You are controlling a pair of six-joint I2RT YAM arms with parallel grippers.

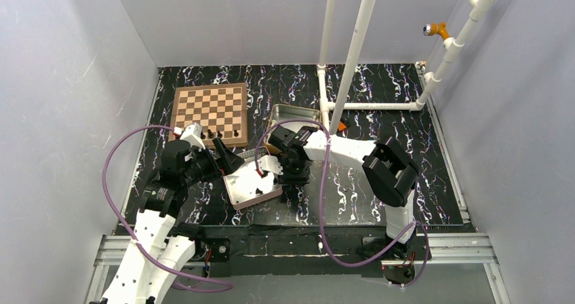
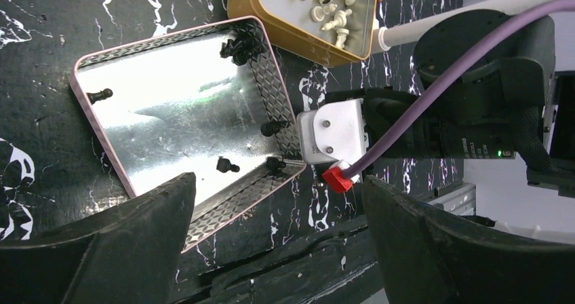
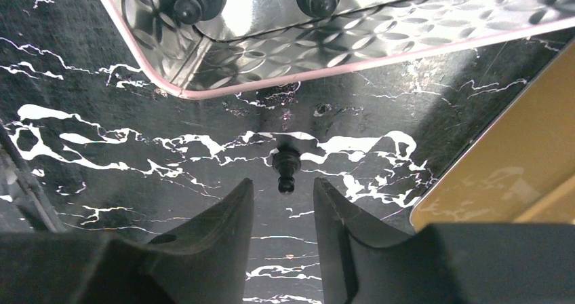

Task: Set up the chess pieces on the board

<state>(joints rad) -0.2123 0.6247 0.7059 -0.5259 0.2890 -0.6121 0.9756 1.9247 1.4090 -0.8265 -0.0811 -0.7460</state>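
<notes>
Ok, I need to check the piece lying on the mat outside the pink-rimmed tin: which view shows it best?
The right wrist view: the black piece lies on the mat just ahead of the right gripper, short of the tin. In the top and left wrist views I cannot make it out; that gripper seems to cover it.

Table (image 1: pixel 352 188): board (image 1: pixel 209 110), pink tin (image 2: pixel 176 100), gold tin (image 2: pixel 245 5)
</notes>
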